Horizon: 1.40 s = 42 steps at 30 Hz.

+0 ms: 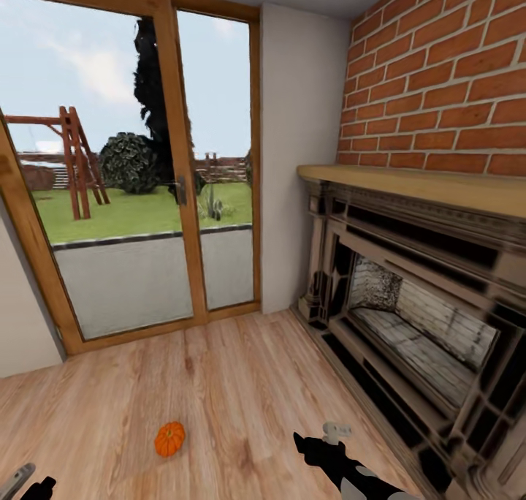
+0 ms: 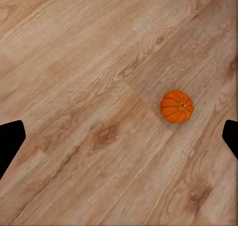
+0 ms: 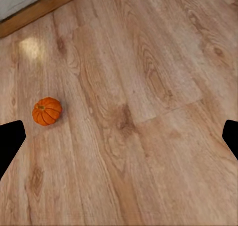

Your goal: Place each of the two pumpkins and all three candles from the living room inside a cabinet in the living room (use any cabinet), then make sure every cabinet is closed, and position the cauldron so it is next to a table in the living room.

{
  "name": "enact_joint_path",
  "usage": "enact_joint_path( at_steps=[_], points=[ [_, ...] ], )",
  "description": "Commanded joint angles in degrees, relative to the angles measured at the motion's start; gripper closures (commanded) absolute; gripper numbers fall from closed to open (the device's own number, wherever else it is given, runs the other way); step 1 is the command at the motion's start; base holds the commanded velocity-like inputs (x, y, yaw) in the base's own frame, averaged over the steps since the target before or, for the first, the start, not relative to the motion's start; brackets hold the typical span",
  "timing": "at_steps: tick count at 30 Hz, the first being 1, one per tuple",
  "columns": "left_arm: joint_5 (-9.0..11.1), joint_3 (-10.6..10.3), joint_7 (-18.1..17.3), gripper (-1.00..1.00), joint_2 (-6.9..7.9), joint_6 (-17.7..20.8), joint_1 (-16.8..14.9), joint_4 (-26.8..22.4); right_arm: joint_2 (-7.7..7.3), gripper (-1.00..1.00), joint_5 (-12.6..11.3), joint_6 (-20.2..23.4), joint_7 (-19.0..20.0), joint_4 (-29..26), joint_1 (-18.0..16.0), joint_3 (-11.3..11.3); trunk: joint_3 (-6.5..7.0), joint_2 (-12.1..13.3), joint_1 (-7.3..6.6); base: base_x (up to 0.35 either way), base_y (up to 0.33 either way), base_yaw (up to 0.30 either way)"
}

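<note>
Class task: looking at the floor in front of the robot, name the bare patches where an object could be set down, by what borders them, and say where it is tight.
Wide bare floor lies between the glass door and the pumpkin, and between the pumpkin and the fireplace. Tightest beside the fireplace base, near the right gripper.

We saw bright, even daylight pouring in through the glass doors [image 1: 146,178], a pale glare patch on the wooden floor [image 3: 30,46] in the right wrist view, only a faint soft shadow beneath the pumpkin [image 2: 177,106], slightly soft render textures, and wide-angle stretching along the head view's edges.
</note>
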Motion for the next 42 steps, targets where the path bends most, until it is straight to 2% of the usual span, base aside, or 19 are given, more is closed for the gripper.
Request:
enact_joint_path(
  at_steps=[1, 19, 29, 42],
  points=[
    [0.3, 0.2, 0.3, -1.0, -0.02, 0.3, 0.0, -0.1, 0.02, -1.0, -0.6, -0.2, 0.3, 0.1, -0.1, 0.4, -0.07, 0.0, 0.04, 0.342, 0.0, 0.011],
    [0.3, 0.2, 0.2, -1.0, 0.01, 0.3, 0.0, -0.1, 0.01, -1.0, -0.6, -0.2, 0.3, 0.1, -0.1, 0.4, -0.07, 0.0, 0.04, 0.341, 0.003, 0.001],
    [0.3, 0.3, 0.3, -1.0, -0.03, 0.3, 0.0, -0.1, 0.01, -1.0, -0.6, -0.2, 0.3, 0.1, -0.1, 0.4, -0.07, 0.0, 0.04, 0.235, 0.169, 0.002],
    [0.3, 0.3, 0.2, -1.0, -0.03, 0.3, 0.0, -0.1, 0.01, -1.0, -0.6, -0.2, 0.3, 0.1, -0.1, 0.4, 0.01, 0.0, 0.04, 0.259, 0.05, 0.109]
  ],
)
